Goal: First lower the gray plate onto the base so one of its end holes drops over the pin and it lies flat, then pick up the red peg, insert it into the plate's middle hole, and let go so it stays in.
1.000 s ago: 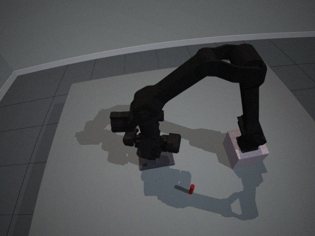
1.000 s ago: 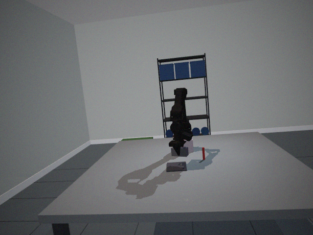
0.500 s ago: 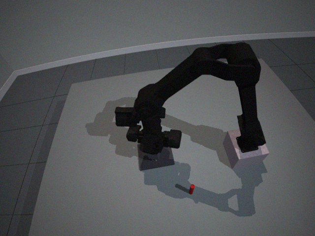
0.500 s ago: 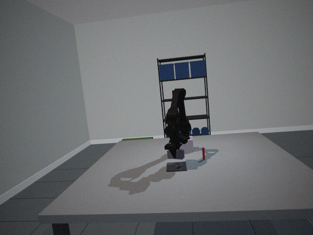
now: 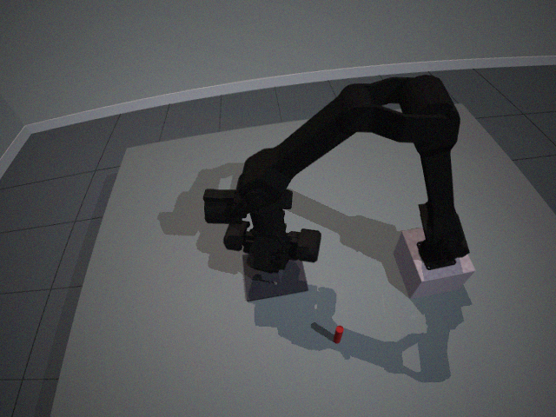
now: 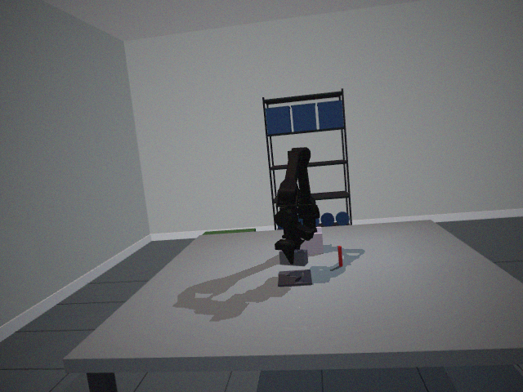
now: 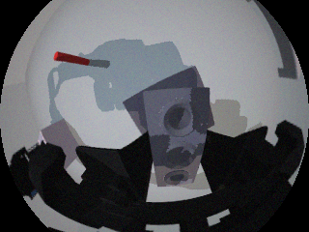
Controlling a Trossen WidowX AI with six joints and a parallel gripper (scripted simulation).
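Observation:
My gripper [image 5: 268,261] [image 6: 290,258] [image 7: 171,130] is shut on the gray plate [image 6: 301,257] [image 7: 159,108], whose holes show in the wrist view. The plate is held above the table, and the gripper hides it in the top view. The flat dark base [image 5: 269,293] [image 6: 294,283] [image 7: 136,102] lies on the table; it shows partly behind the plate in the wrist view. There is a clear gap between plate and base in the exterior view. The pin cannot be made out surely. The red peg [image 5: 338,334] [image 6: 340,256] [image 7: 72,59] stands upright on the table beside the base.
The arm's foot is at a pale pink block [image 5: 406,264] [image 6: 315,244] [image 7: 60,137] on the table [image 5: 156,359] [image 6: 359,320]. A shelf rack with blue boxes [image 6: 304,118] stands by the wall beyond the table.

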